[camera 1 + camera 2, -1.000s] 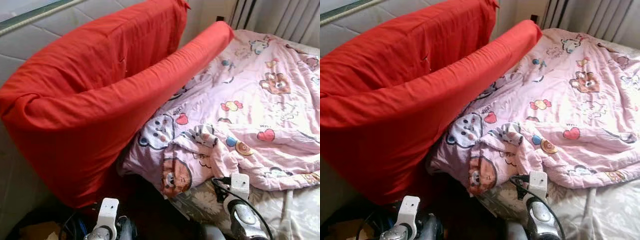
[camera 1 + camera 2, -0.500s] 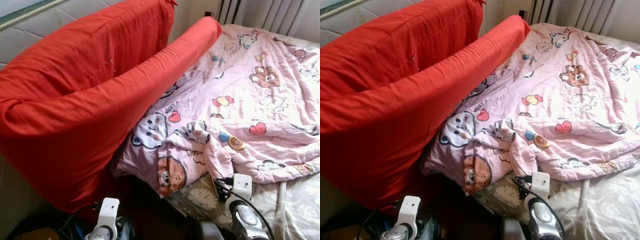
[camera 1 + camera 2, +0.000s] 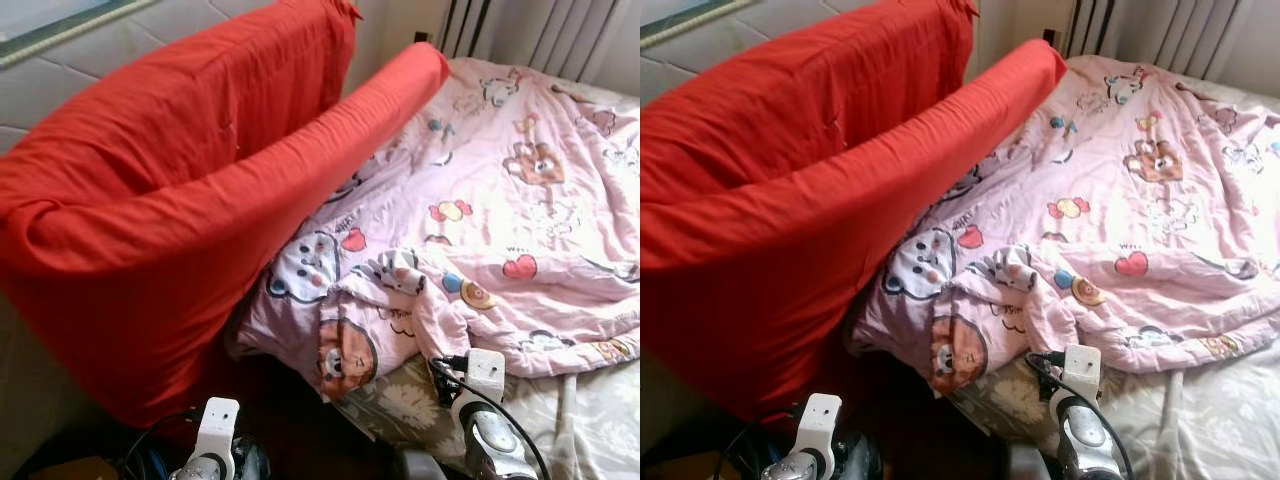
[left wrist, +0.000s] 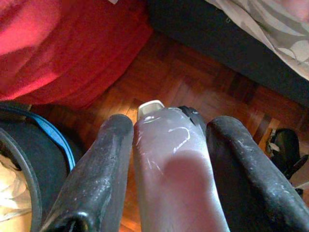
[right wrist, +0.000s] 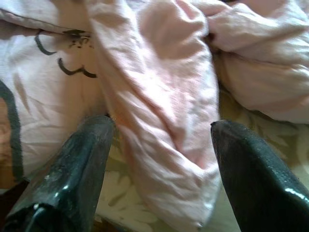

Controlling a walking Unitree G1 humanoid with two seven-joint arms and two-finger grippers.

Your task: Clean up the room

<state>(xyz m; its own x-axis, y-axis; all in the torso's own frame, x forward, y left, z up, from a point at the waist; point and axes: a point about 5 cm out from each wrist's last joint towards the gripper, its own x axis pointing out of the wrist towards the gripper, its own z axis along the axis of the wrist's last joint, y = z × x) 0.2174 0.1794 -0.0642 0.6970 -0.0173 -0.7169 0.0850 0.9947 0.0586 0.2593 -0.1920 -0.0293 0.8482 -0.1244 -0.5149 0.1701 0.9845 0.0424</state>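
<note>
Bed (image 3: 590,420) with a grey floral sheet fills the right side; a pink cartoon-print quilt (image 3: 500,220) lies rumpled across it, its near-left corner bunched at the bed edge, and a big red cushion (image 3: 170,220) leans against the pale padded wall (image 3: 60,70) on the left, with a radiator (image 3: 560,35) at the far right and dark parquet floor (image 4: 193,77) beside the bed. Left gripper (image 4: 169,145) is low over the parquet near the cushion, fingers clamped on a translucent bottle (image 4: 169,159) with a white cap. Right gripper (image 5: 159,145) is at the near bed edge, fingers spread wide either side of a quilt fold.
</note>
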